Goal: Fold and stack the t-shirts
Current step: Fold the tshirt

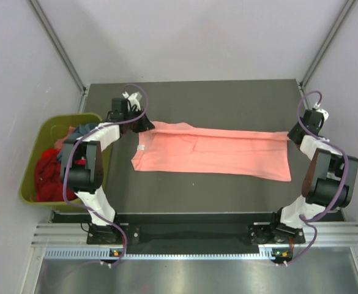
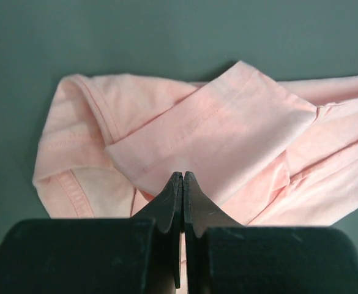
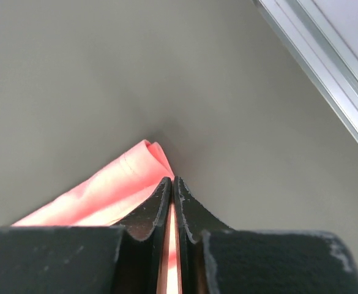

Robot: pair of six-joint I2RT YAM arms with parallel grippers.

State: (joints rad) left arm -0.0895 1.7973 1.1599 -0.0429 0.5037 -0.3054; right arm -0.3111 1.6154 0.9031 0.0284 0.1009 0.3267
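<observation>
One salmon-pink t-shirt (image 1: 212,153) is lying beside the one olive-green bin (image 1: 29,177); inside the bin one red shirt (image 1: 47,174) and one teal-blue shirt (image 1: 81,130) are showing. Two arms, left arm (image 1: 84,171) and right arm (image 1: 325,177), are standing beside it.

On dark rectangular table (image 1: 197,98): salmon-pink soft cloth t-shirt (image 1: 215,153), flat, long band across frame centre, left to right. At band's upper-left corner, left gripper (image 1: 144,124); at upper-right corner, right gripper (image 1: 294,133). Off table's left edge, frame left: olive-green plastic bin (image 1: 29,168). In bin: red cloth shirt (image 1: 47,174) toward lower part, teal-blue cloth shirt (image 1: 81,130) at upper right, beside left arm.
</observation>
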